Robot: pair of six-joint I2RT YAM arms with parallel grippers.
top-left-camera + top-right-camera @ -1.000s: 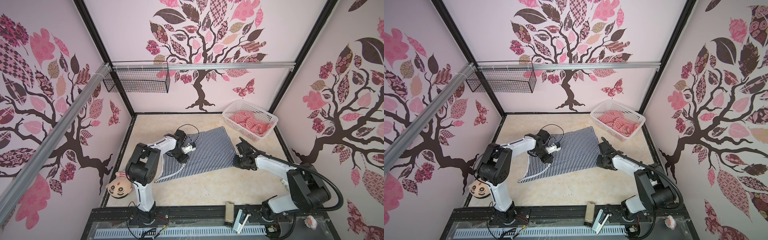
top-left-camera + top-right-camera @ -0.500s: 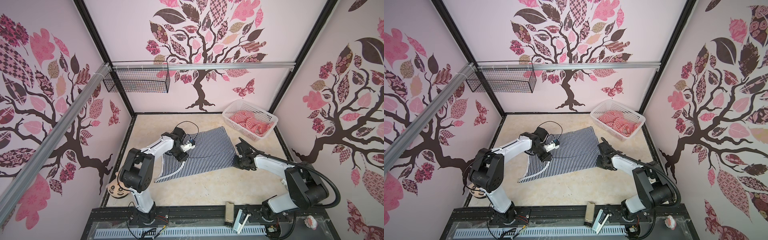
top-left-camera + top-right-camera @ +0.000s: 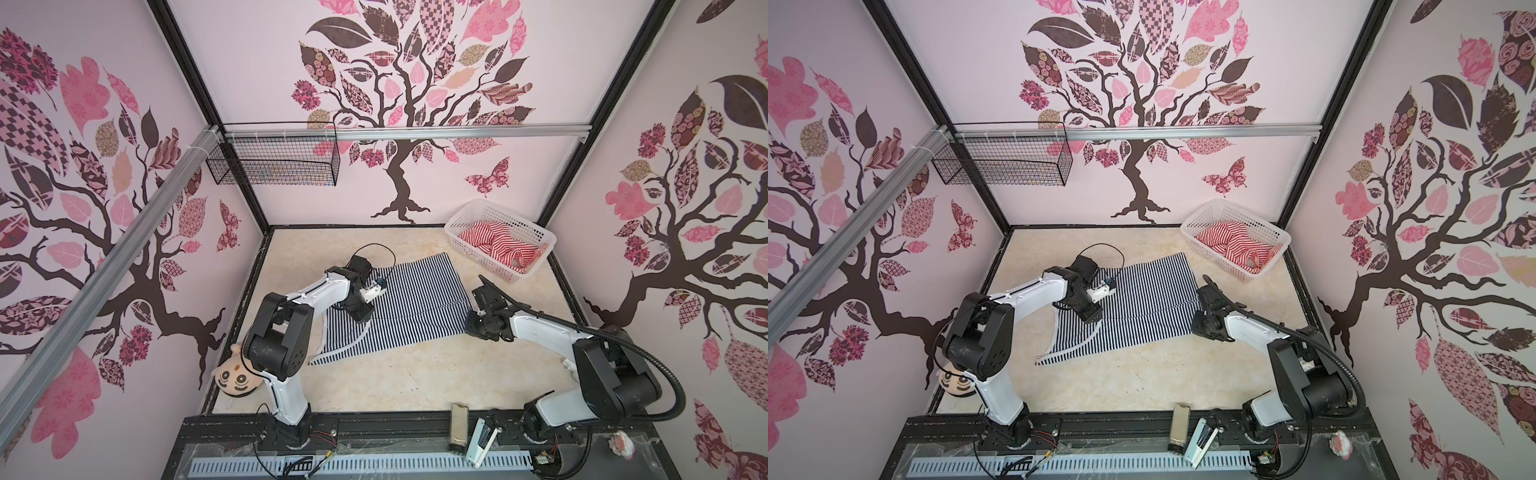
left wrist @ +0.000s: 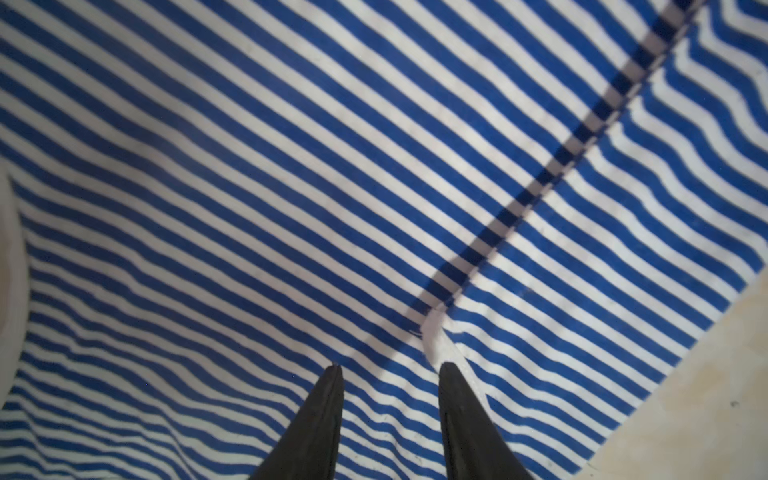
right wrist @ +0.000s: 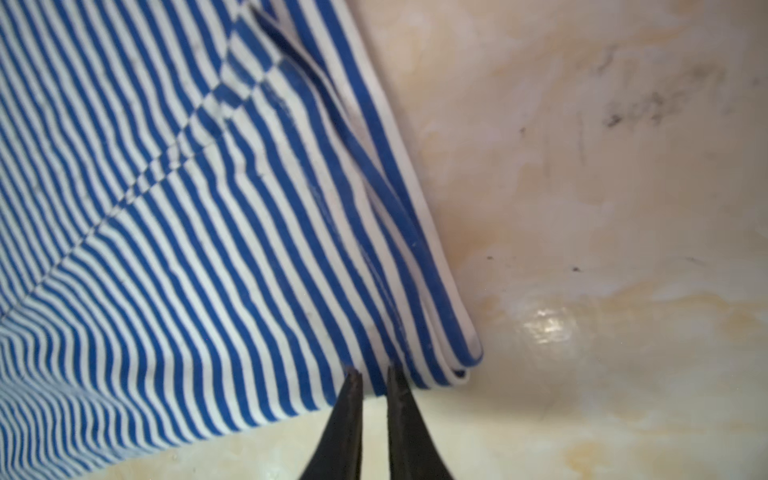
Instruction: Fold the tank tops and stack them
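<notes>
Left wrist, right wrist: just now letting go of navy tank top [image 4: 291, 187], left jaws parted, right jaws barely, probably ending this fold.

The table [image 3: 415, 374] is bare from the near edge of the navy top [image 3: 415, 299] to its own front edge, so passage is free between the two arms. A narrower bare strip runs behind the navy top to the far edge. The basket [image 3: 478, 258], holding the red top [image 3: 498, 245], blocks the far right corner. The doll [image 3: 235, 376] occupies the near left corner. The left arm [image 3: 320, 291] spans the navy top's left part. The right arm [image 3: 540, 332] lies low at its right edge. The wire basket [image 3: 274, 166] hangs well above the table, back left.
</notes>
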